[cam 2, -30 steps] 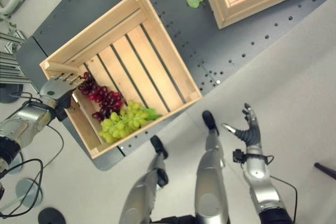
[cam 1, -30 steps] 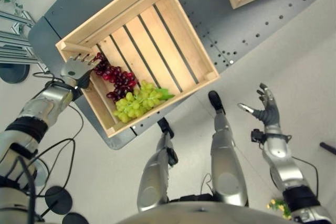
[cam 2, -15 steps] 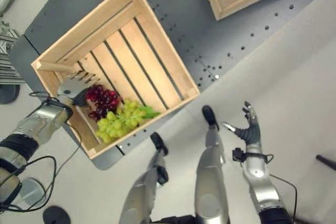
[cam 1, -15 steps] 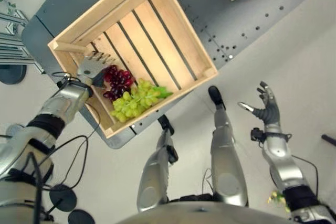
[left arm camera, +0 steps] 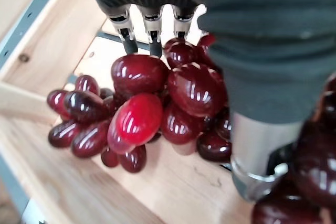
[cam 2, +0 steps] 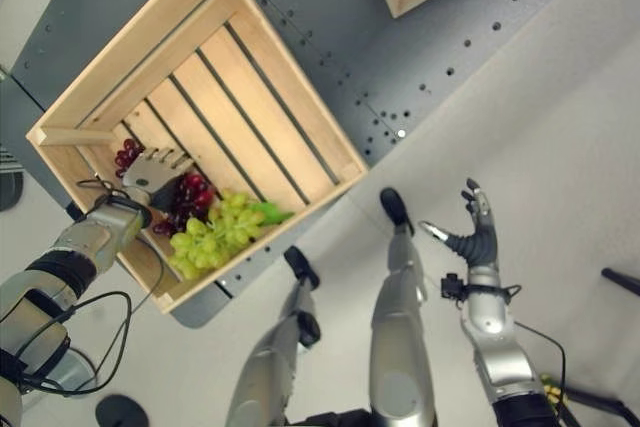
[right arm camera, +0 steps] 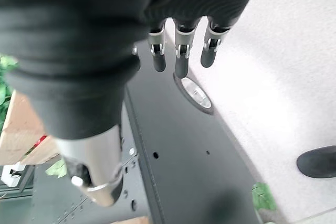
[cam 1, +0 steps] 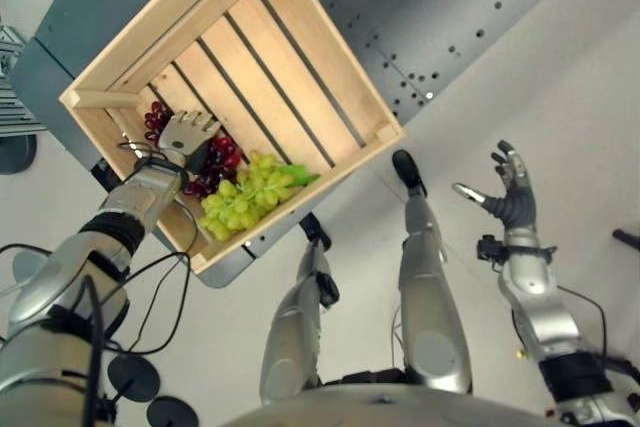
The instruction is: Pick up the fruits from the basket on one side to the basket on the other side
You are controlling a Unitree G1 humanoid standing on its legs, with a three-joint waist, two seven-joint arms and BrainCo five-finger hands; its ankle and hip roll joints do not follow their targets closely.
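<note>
- Crate (cam 1: 300, 57) was pale, light wood.
- Red grapes (left arm camera: 157, 108) were glossy dark red.
- Green grapes (cam 1: 243, 199) were yellow-green.
- Table (cam 1: 440, 17) was dark grey.

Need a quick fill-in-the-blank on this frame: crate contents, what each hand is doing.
1. The left hand is over the ____ grapes in the wooden crate.
2. The bunch lying beside them, nearer the crate's front edge, is ____ grapes.
3. The right hand is held off the table with fingers ____, holding nothing.

Missing words: red; green; open
</note>
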